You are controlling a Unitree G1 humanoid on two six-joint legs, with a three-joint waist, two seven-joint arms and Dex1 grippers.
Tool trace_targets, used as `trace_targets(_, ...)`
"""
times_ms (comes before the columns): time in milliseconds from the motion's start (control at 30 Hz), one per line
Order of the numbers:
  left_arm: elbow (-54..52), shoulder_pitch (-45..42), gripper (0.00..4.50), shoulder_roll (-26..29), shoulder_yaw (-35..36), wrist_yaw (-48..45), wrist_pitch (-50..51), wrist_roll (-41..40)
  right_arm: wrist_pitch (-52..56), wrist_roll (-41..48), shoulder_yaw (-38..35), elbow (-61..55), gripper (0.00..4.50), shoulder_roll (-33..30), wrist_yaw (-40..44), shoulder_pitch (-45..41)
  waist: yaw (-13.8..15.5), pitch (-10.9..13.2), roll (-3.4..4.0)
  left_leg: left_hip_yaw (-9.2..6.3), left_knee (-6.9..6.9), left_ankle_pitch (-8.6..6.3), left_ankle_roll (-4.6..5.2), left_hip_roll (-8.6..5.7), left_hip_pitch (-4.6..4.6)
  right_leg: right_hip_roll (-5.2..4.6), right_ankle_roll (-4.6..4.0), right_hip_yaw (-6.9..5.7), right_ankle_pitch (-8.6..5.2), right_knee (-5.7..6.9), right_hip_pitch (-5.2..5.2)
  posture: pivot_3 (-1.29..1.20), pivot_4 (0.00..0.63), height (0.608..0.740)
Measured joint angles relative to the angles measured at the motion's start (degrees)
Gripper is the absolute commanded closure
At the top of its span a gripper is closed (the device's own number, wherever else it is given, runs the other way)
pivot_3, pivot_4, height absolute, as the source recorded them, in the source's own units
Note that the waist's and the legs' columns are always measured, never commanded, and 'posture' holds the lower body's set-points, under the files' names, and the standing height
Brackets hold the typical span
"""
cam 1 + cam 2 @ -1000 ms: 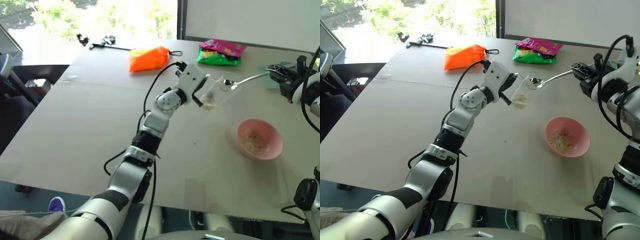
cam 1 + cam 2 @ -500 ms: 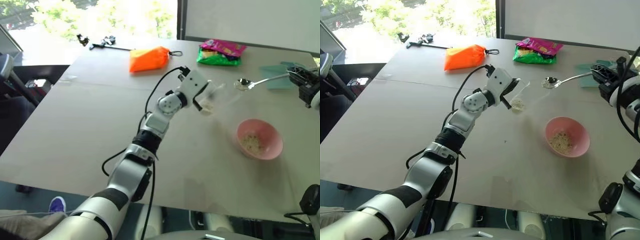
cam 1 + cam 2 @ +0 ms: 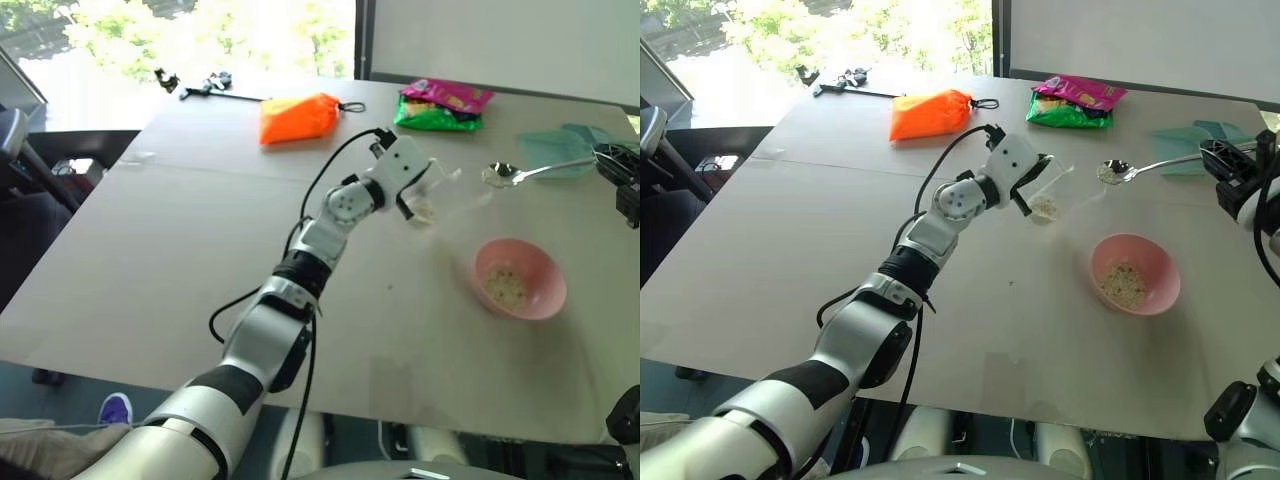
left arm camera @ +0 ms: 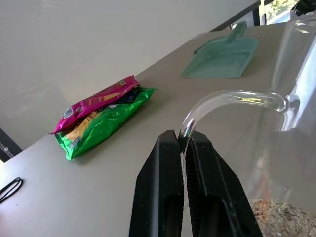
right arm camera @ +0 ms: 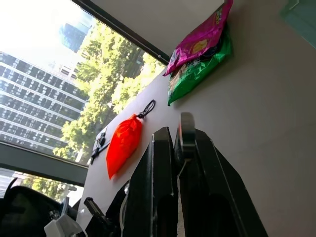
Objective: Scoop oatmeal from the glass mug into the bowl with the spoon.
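Oatmeal [image 3: 1107, 174] heaped in spoon [image 3: 1140, 167], off table, between mug [image 3: 1045, 196] and bowl [image 3: 1134, 274]. My right pincer [image 5: 174, 148] clamps handle end; left pincer [image 4: 183, 148] pinches mug handle. I judge flakes light, loose, easily spilled; spoon stiff, slippery; glass fragile.

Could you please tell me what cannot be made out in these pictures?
- Mug: left wrist view, rim cut off by the edge.
- Spoon: right eye view, load in its bowl too small to judge.
- Scoop: left eye view, right tool hides its far end.
- Snack packet: print too small.
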Motion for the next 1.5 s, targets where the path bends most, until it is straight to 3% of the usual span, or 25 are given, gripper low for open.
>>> trace_targets(633, 12.3, -7.3, 4.41, -4.2, 0.1, 0.3, -6.5, 1.3, -5.0, 0.0, -4.4, -10.8, 4.5, 1.4, 1.8, 10.4, 0.0, 0.0, 0.03, -0.01, -0.01, -0.01, 0.01, -0.04, 0.0, 0.0, 0.01, 0.03, -0.01, 0.0, 0.0, 0.0, 0.15, 0.74)
trace_targets(1033, 16.6, -9.9, 4.41, -5.0, -0.1, 0.2, -9.9, 3.1, -8.6, 0.0, -8.4, -15.5, 4.5, 2.9, 9.6, 21.5, 0.1, 0.0, 0.05, -0.02, -0.02, -0.01, 0.02, -0.1, 0.02, 0.0, 0.06, 0.02, -0.03, -0.04, 0.07, 0.0, 0.15, 0.74)
trace_targets(1333, 18.7, -11.0, 4.41, -5.0, 0.1, 0.8, -10.6, 3.6, -4.9, -0.1, -14.8, -14.9, 4.5, -1.9, 23.7, 37.4, 0.0, -0.1, 0.12, -0.13, -0.04, -0.02, 0.03, -0.24, 0.09, -0.02, 0.12, 0.18, -0.07, -0.02, 0.11, 0.0, 0.15, 0.74)
trace_targets(1500, 18.7, -11.0, 4.41, -4.9, 0.3, 1.1, -10.7, 3.6, -3.2, -0.1, -14.7, -15.6, 4.5, -12.6, 26.3, 44.3, -0.2, -0.1, 0.14, -0.16, -0.05, -0.02, 0.04, -0.26, 0.12, -0.01, 0.12, 0.2, -0.07, 0.01, 0.12, 0.0, 0.15, 0.74)
